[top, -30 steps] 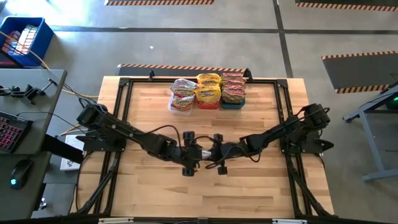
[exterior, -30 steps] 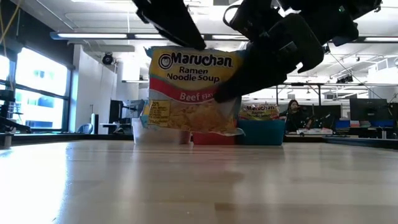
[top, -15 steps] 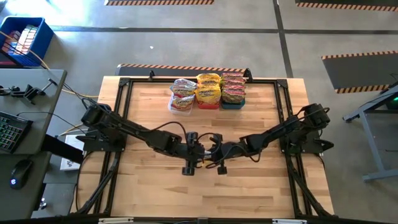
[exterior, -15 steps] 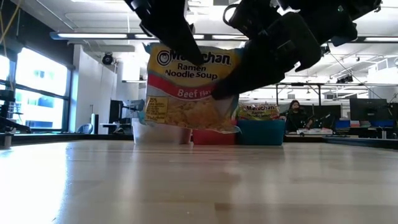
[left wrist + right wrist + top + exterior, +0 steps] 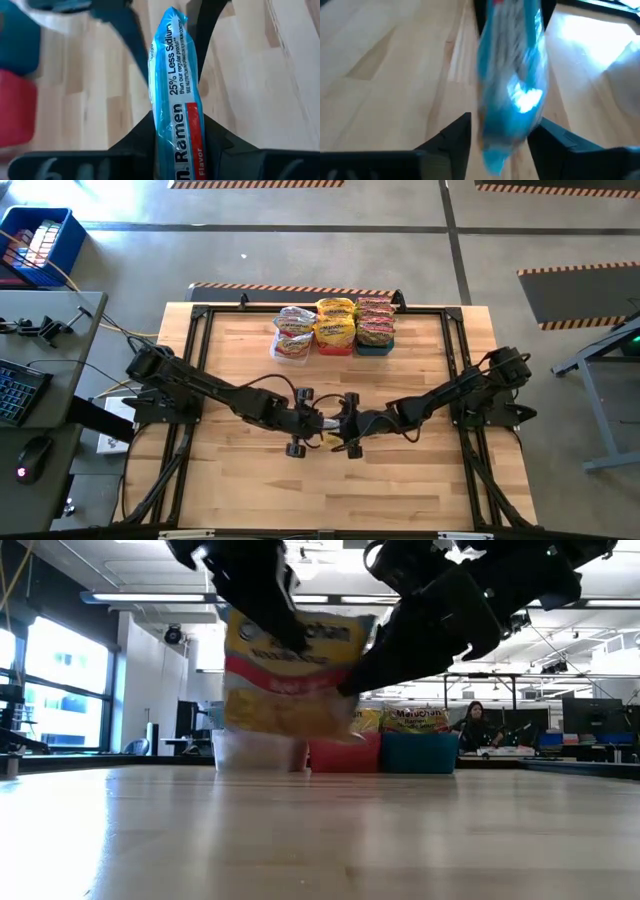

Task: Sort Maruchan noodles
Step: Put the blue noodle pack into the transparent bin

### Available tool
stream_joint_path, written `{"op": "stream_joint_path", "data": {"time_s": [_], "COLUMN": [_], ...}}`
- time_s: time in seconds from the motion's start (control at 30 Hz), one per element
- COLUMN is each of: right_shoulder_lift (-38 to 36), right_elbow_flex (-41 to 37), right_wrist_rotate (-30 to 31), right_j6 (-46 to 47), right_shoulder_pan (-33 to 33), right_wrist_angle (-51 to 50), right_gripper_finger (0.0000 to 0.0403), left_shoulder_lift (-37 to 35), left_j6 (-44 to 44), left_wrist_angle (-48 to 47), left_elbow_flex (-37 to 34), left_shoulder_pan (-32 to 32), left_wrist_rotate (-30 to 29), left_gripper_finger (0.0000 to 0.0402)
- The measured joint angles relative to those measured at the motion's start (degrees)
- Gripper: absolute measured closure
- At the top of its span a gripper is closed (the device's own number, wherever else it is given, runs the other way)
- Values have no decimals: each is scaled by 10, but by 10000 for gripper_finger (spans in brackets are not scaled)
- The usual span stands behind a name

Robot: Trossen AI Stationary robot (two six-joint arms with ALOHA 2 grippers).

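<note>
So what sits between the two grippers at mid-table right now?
A single Maruchan beef ramen packet, off the table, between the left gripper and right gripper. The low view shows it best; each wrist view shows it between that arm's fingers.

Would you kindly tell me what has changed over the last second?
The left gripper has closed its fingers on the Beef ramen packet and the right gripper has loosened; the packet tipped left, still off the table. The three bins stayed put.
</note>
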Motion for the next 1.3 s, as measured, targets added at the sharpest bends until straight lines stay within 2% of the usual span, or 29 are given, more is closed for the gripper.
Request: {"op": "stream_joint_path", "data": {"time_s": [0.1, 0.2, 0.37, 0.47, 0.7, 0.9, 1.03, 1.3], "right_shoulder_lift": [-8, -21, -41, -49, -48, -48, -48, -48], "right_elbow_flex": [1, 0, 0, 0, 0, 0, 0, 0], "right_wrist_rotate": [13, 18, 35, 37, 43, 43, 43, 44], "right_j6": [-1, -1, -1, -3, -10, -11, -12, -11], "right_shoulder_pan": [6, 12, 15, 20, 23, 23, 22, 22], "right_wrist_angle": [-21, -66, -92, -101, -112, -112, -107, -109], "right_gripper_finger": [230, 228, 228, 227, 227, 227, 227, 227], "left_shoulder_lift": [-27, -57, -102, -138, -219, -237, -225, -187], "left_j6": [5, 27, 92, 149, 252, 306, 325, 339], "left_wrist_angle": [-43, -92, -150, -115, -30, 10, 37, 57], "left_elbow_flex": [0, -3, -3, -24, -122, -162, -175, -176], "left_shoulder_pan": [6, 17, 58, 110, 273, 387, 427, 452], "left_wrist_rotate": [-9, -45, -72, -39, 90, 166, 226, 255], "left_gripper_finger": [328, 328, 328, 328, 328, 328, 328, 328]}}
